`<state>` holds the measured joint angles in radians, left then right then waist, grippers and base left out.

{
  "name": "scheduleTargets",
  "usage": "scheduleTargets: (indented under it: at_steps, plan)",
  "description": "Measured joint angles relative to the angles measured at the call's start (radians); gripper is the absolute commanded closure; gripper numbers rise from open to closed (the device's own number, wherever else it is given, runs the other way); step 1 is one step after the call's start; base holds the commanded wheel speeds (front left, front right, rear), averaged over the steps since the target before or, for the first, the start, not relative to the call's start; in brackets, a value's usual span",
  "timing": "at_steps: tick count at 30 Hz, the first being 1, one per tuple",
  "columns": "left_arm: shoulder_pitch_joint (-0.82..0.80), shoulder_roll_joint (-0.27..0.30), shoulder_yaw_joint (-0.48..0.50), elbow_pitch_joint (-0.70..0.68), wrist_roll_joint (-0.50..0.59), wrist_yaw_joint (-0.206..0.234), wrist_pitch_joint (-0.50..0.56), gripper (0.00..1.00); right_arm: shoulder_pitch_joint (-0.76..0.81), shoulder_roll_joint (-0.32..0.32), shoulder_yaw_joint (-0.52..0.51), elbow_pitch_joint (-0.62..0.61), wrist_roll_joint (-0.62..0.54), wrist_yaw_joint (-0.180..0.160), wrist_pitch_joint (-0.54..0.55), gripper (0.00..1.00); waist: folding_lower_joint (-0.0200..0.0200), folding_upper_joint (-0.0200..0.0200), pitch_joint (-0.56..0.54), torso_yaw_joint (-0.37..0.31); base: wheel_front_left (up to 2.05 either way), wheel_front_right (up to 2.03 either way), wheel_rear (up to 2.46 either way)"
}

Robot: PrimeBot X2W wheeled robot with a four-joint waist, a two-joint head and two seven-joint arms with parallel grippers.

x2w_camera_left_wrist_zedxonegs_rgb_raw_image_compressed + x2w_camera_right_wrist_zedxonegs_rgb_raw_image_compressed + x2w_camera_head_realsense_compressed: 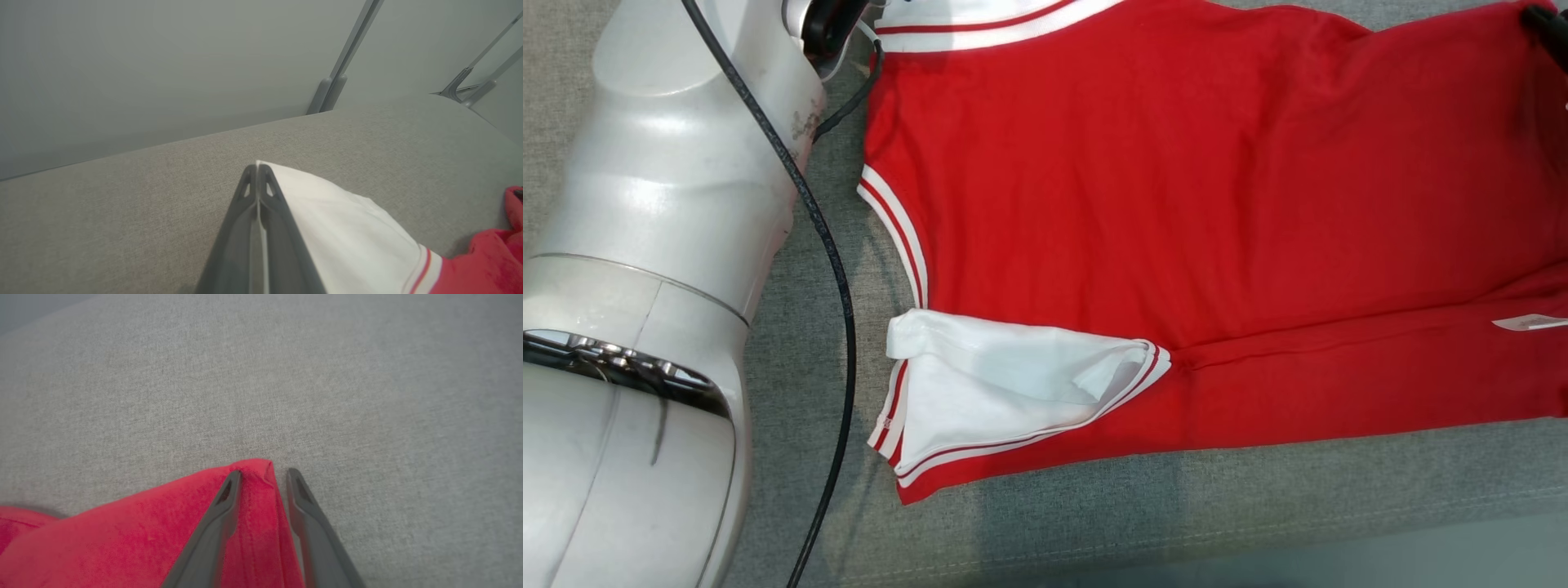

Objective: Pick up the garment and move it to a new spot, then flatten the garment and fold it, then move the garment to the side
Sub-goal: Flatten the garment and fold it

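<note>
- While the red garment (pixel 1217 204) lies spread on the grey fabric surface (pixel 1094 523), its lower side is seen running close along the near edge.
- A white sleeve (pixel 1005 384) with red-striped trim is seen folded over at the garment's end toward the surface's left side, beside the pale left forearm (pixel 662 204) and a black cable (pixel 837 269).
- The left gripper (pixel 257 171) is closed tight, a white edge of the garment being pinched between its fingers.
- The right gripper (pixel 263 475) is held partly apart; a red corner of the garment is straddled by its fingers, not yet clamped.
</note>
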<state>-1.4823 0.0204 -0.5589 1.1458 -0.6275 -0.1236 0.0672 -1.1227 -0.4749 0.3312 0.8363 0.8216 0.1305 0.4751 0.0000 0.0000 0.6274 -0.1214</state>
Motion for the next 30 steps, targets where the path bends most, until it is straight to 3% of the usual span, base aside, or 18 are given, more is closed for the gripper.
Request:
scheduleTargets:
  at_steps: [3, 4, 5, 6, 12, 25, 30]
  plan:
    - [0.000, 0.000, -0.012, -0.003, -0.006, 0.000, 0.000, 1.00, -0.020, 0.001, 0.005, 0.024, -0.015, 0.000, -0.002, 0.51, 0.0000, 0.0000, 0.004, 0.005, 0.00, 0.00, 0.00]
    - [0.000, 0.000, -0.016, -0.004, -0.010, 0.000, 0.000, 1.00, -0.024, 0.001, 0.008, 0.026, -0.017, 0.000, -0.002, 0.65, 0.0000, 0.0000, 0.005, 0.007, 0.00, 0.00, 0.00]
    - [0.000, 0.000, -0.020, -0.004, -0.013, 0.000, 0.000, 1.00, -0.028, 0.002, 0.013, 0.029, -0.019, 0.000, -0.002, 0.93, 0.0000, 0.0000, 0.006, 0.008, 0.00, 0.00, 0.00]
    - [0.000, 0.000, -0.024, -0.004, -0.017, 0.000, -0.002, 1.00, -0.036, 0.003, 0.018, 0.035, -0.019, 0.000, -0.004, 1.00, 0.0000, 0.0000, 0.007, 0.010, 0.00, 0.00, 0.00]
    - [0.000, 0.005, -0.042, -0.003, -0.026, 0.000, -0.037, 1.00, -0.055, 0.002, 0.045, 0.047, -0.028, 0.000, -0.039, 1.00, 0.0000, 0.0000, 0.003, 0.014, 0.00, 0.00, 0.00]
    - [-0.051, 0.036, -0.065, -0.007, 0.011, -0.003, -0.268, 1.00, -0.107, -0.002, 0.079, 0.056, -0.083, 0.000, -0.339, 1.00, 0.0000, 0.0000, -0.012, 0.025, 0.00, 0.00, 0.00]
    - [-0.060, 0.040, -0.067, -0.027, 0.019, -0.003, -0.310, 1.00, -0.139, -0.005, 0.114, 0.057, -0.092, 0.000, -0.472, 1.00, 0.0000, 0.0000, -0.008, 0.032, 0.00, 0.00, 0.00]
